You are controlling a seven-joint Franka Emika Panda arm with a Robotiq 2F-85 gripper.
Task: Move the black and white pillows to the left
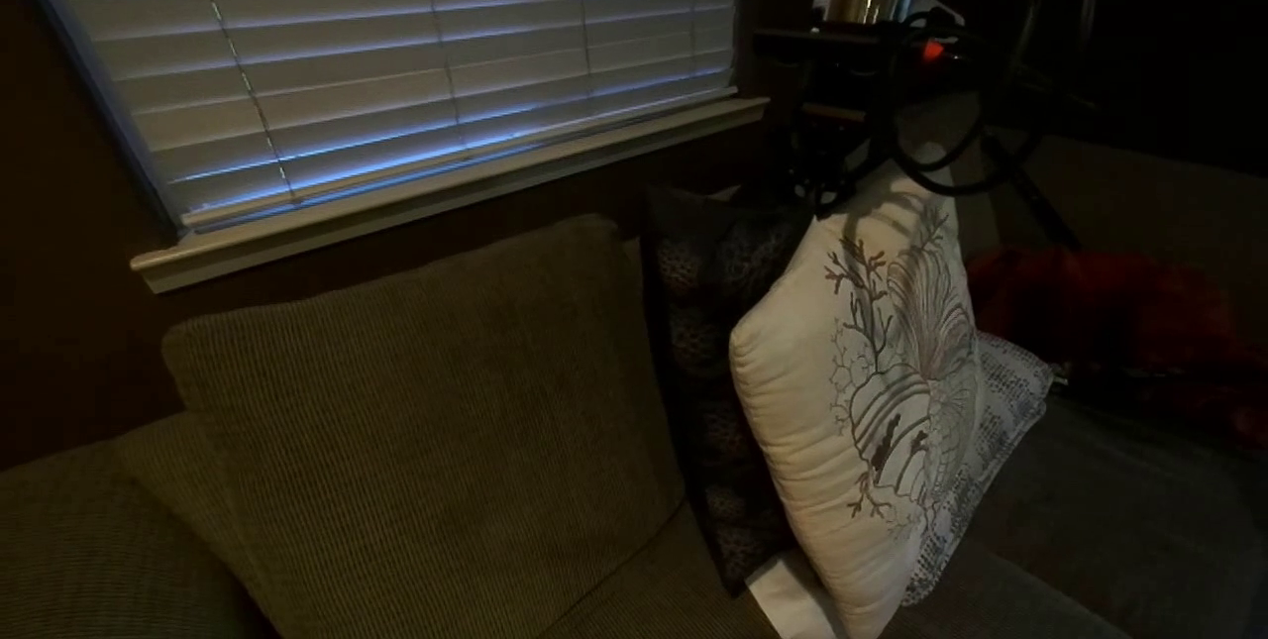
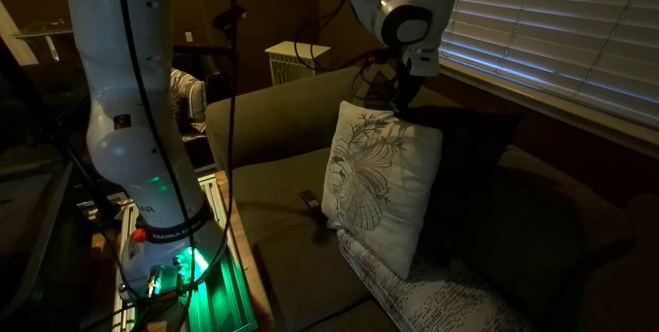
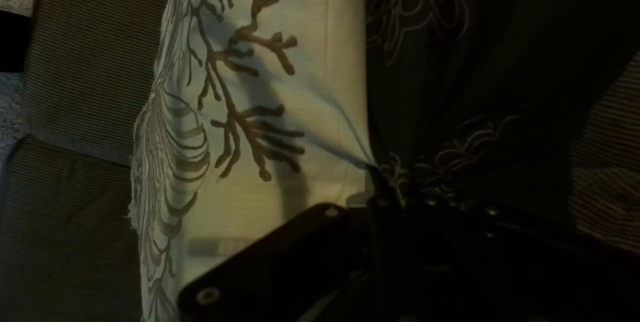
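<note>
A black pillow with pale flower embroidery [image 1: 728,342] leans on the sofa behind a white pillow with a coral and shell design [image 1: 872,372]. In an exterior view the white pillow [image 2: 383,182] stands tilted, and the black pillow [image 2: 471,146] is a dark shape behind it. My gripper [image 1: 817,198] is at the pillows' top edges, also in an exterior view [image 2: 400,108]. In the wrist view the dark cloth [image 3: 450,87] bunches between the closed fingers [image 3: 395,202], and the white pillow [image 3: 260,87] lies right beside the left finger. Whether any white cloth is caught is too dark to tell.
A grey-white patterned pillow [image 1: 1015,386] lies under the white pillow. A large sofa cushion [image 1: 426,431] stands beside the black pillow. The window sill [image 1: 456,188] runs behind. A small dark item [image 2: 310,198] lies on the seat. A red-orange cloth [image 1: 1100,302] is behind.
</note>
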